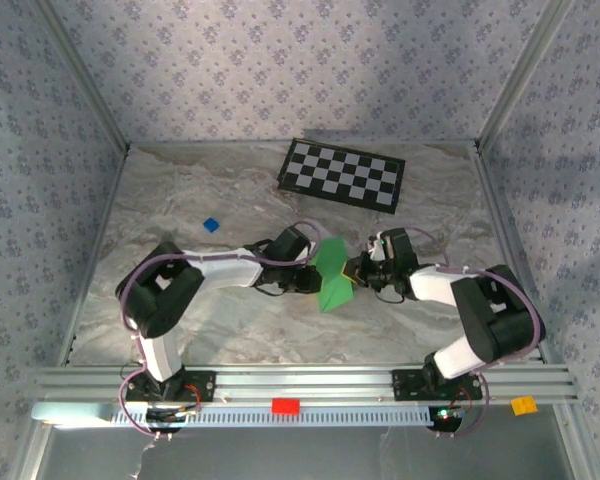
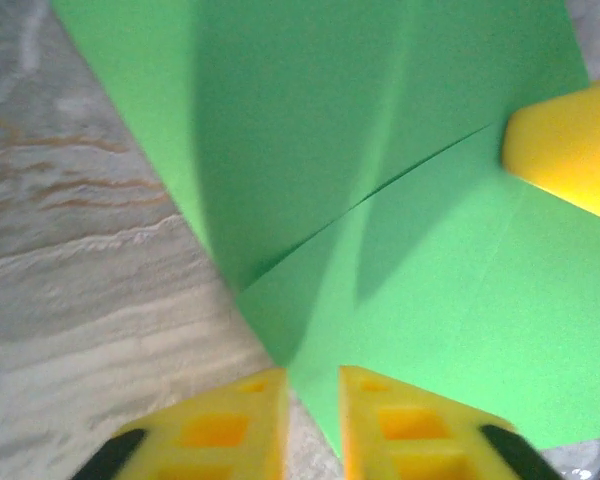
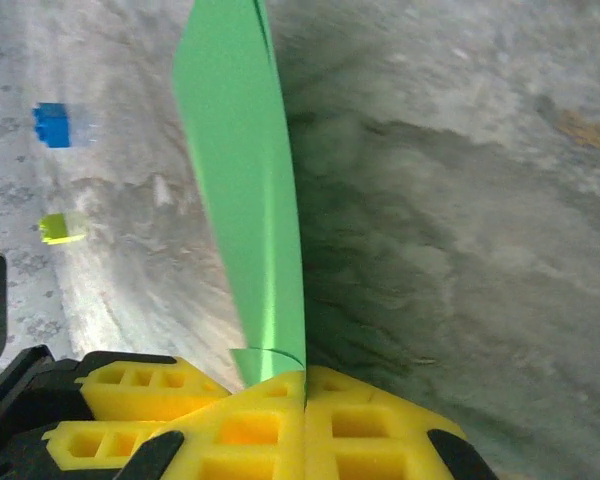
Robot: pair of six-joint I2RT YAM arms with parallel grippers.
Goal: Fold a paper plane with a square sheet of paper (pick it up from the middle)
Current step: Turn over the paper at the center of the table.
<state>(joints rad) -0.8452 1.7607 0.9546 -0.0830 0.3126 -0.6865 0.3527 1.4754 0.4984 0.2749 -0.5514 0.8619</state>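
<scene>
1. The right gripper (image 3: 305, 380) is clamped on the green paper (image 3: 245, 180), pinching its folded edge.
2. The left gripper (image 2: 312, 388) stands slightly parted at a paper corner (apparently not gripping).
3. The paper lies mid-table, between them.
4. Only early creases are made; no dart yet.
5. Both arms reach inward, wrists facing.

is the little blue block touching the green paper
No, the blue block sits on the table apart from the green paper, well off to its left.
</scene>
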